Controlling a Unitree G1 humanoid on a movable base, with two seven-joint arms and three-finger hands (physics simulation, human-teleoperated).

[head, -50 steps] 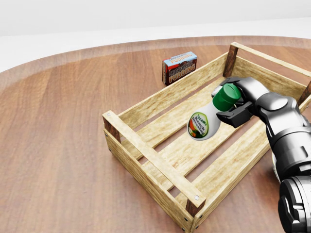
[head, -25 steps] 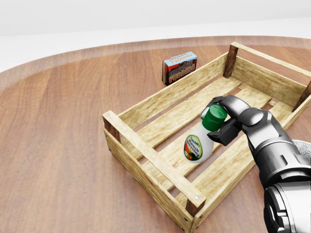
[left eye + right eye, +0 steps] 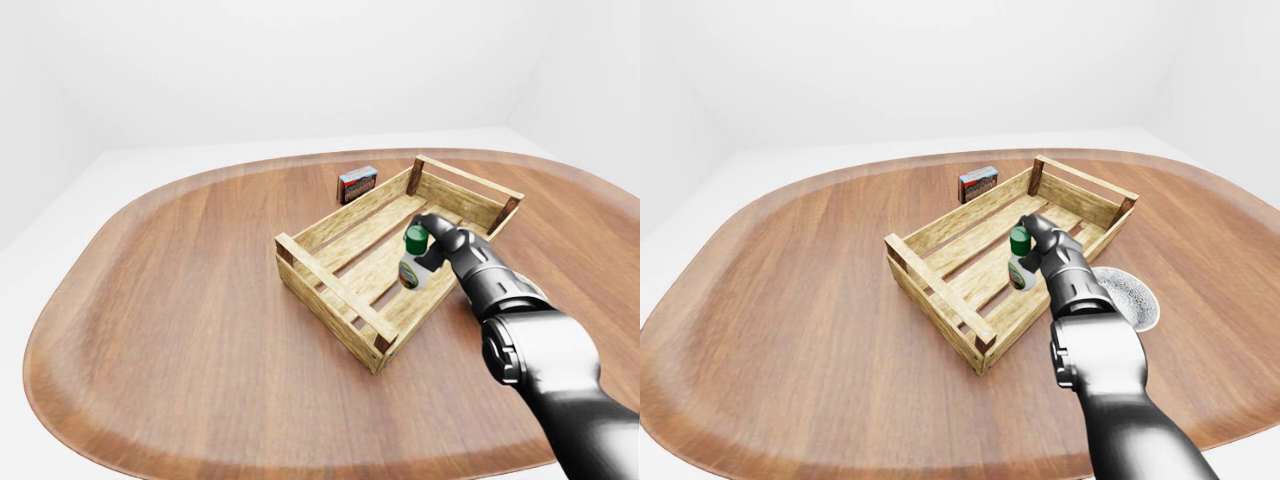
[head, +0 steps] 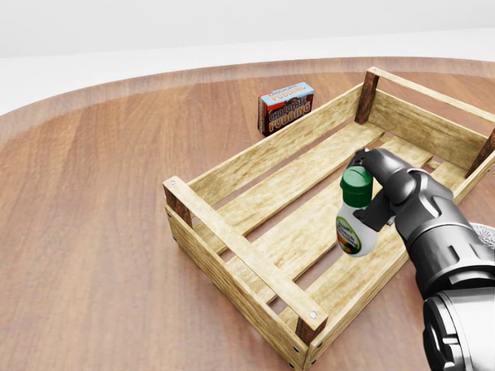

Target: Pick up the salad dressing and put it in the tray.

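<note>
The salad dressing (image 4: pixel 353 229) is a white bottle with a green cap and a green-and-red label. It stands nearly upright inside the wooden slatted tray (image 4: pixel 240 247), low over the slats by the tray's right-hand long wall. My right hand (image 4: pixel 370 189) comes in from the lower right and is shut on the bottle at its cap and neck. Whether the bottle's base touches the slats is hidden. My left hand shows in no view.
A chocolate pudding box (image 4: pixel 286 107) stands on the round wooden table (image 4: pixel 93 232) just beyond the tray's upper-left wall. A grey speckled round plate (image 3: pixel 1128 296) lies to the right of the tray, partly under my right forearm.
The bottle went from lying tilted in my hand to nearly upright. My right hand carried it down and then to the right, towards the tray's right wall.
</note>
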